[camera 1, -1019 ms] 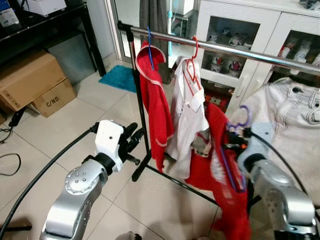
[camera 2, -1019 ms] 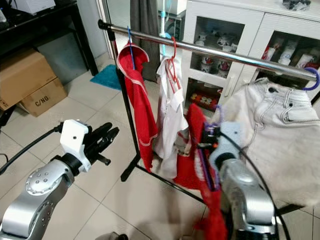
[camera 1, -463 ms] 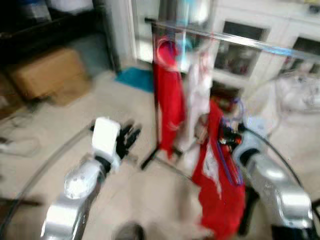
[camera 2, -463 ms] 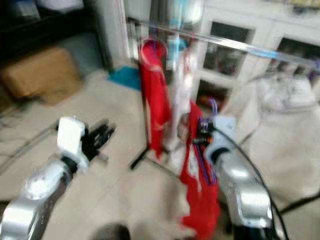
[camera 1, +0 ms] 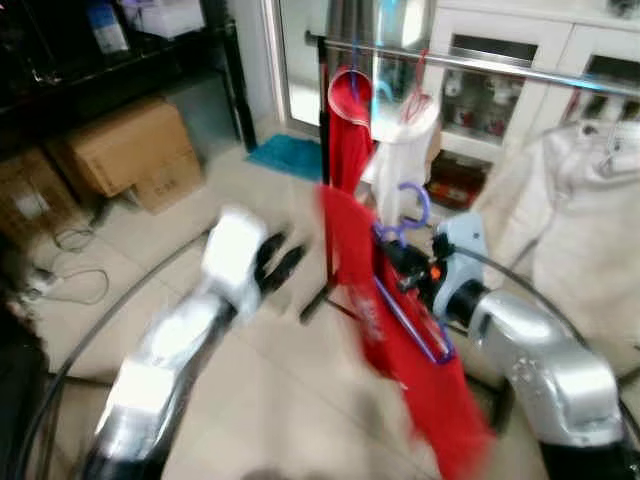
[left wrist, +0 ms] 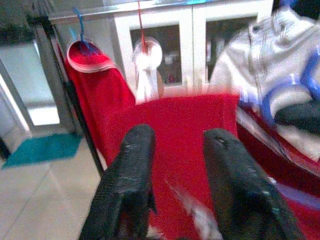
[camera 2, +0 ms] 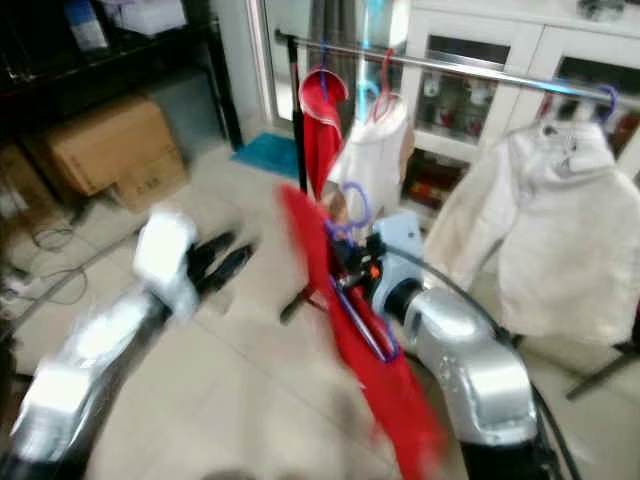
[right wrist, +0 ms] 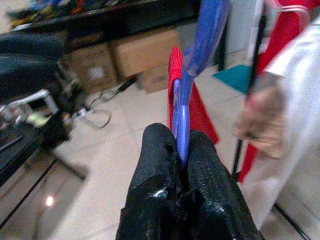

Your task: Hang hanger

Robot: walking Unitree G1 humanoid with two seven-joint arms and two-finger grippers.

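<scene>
The purple hanger point(right wrist: 197, 60) looks like smooth, slightly glossy plastic, and the red garment point(camera 1: 400, 330) draped on it is soft matt cloth. The right gripper point(right wrist: 181, 150) pinches the hanger between 2 black fingers point(right wrist: 159, 165) with a finely ribbed, rubbery matt surface; the left gripper point(left wrist: 175, 150) has the same texture. Both arms are brushed silver metal with plastic housings, white on the left and pale blue on the right. The clothes rail point(camera 2: 470, 68) is shiny chrome metal. Cardboard boxes point(camera 1: 125, 150) are dull brown paper. The floor point(camera 1: 290, 400) is pale glossy tile.
</scene>
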